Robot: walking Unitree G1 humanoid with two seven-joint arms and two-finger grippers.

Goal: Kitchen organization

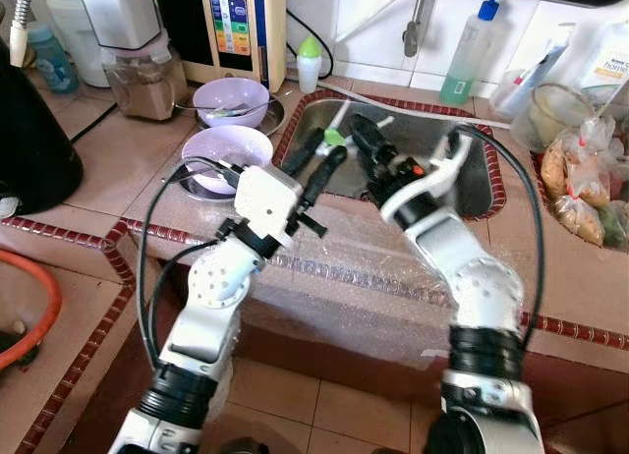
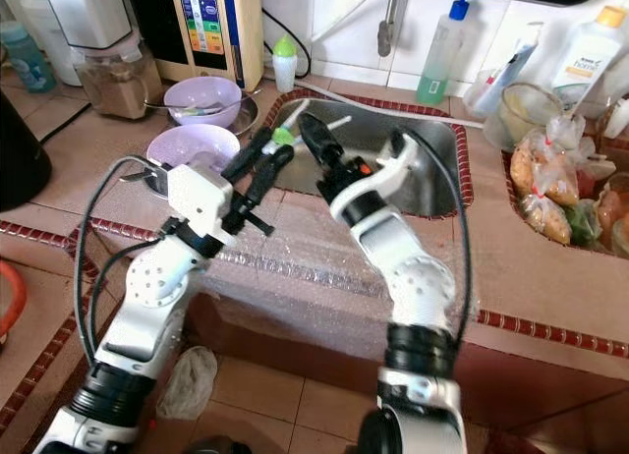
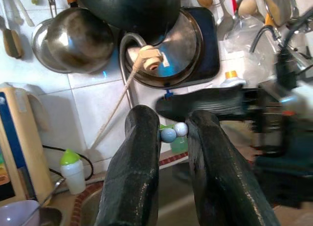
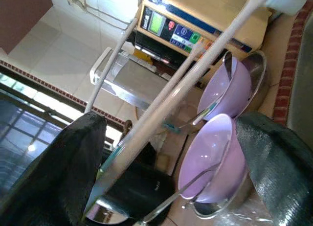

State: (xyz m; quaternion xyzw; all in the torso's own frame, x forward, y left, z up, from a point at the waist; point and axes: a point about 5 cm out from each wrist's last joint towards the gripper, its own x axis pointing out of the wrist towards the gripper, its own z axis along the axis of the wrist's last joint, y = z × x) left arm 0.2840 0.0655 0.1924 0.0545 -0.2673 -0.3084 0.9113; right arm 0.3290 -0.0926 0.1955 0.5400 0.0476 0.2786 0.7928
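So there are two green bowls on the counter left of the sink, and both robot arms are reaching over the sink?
Not quite: the two bowls are purple, not green, as the left eye view shows. They do sit on the counter left of the sink, and the left gripper and right gripper both reach over it.

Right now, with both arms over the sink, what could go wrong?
1. The left pincer pinches thin white sticks with a green end near its tips; a shallow grip like that could slip and drop them into the sink.
2. The right pincer, open, sits close beside the left one; the fingers may collide.
3. The purple bowls with spoons lie near the left arm; a swing could knock them.
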